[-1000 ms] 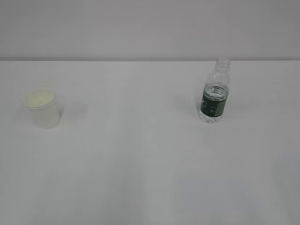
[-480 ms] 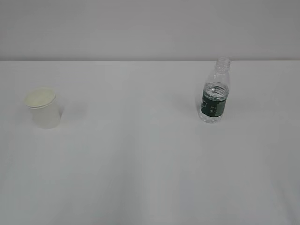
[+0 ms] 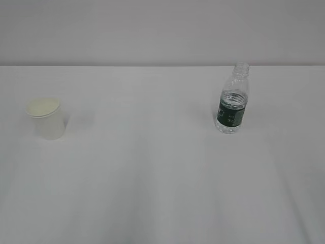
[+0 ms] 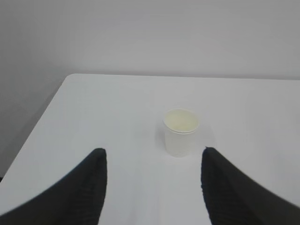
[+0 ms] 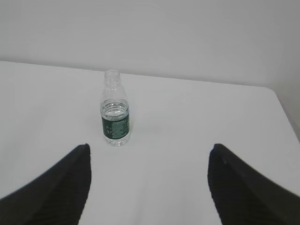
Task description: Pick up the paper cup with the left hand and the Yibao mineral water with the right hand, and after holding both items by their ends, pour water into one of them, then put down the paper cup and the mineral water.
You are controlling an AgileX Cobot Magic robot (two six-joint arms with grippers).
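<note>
**Both hands open, cup and bottle standing free on the bench**

Exterior view: no arm in frame. The paper cup (image 3: 46, 118) stands upright on the white bench (image 3: 152, 178), far left. The Yibao mineral water (image 3: 232, 98) stands upright on the right, toward the back edge. The two are well apart, with bare bench between them. Bottle has no cap, and the waterline sits about at the top of the green label band.

Left wrist view: the left hand (image 4: 152, 187) is spread, with its two dark fingers at the bottom corners of the frame and nothing between them. The cup (image 4: 181, 132) sits ahead of the hand, roughly in line with the gap and a bit right of centre, not touching either finger. Cream inside is visible; can't tell whether there's any water in it. The bench's left edge and far corner show beyond it.

Right wrist view: the right hand (image 5: 149, 180) is also spread, wider than the left, and empty. The bottle (image 5: 115, 108) stands ahead of it, nearer the left finger's side than the middle of the gap, clear of both fingers. Grey wall (image 5: 187, 37) behind the bench.
</note>
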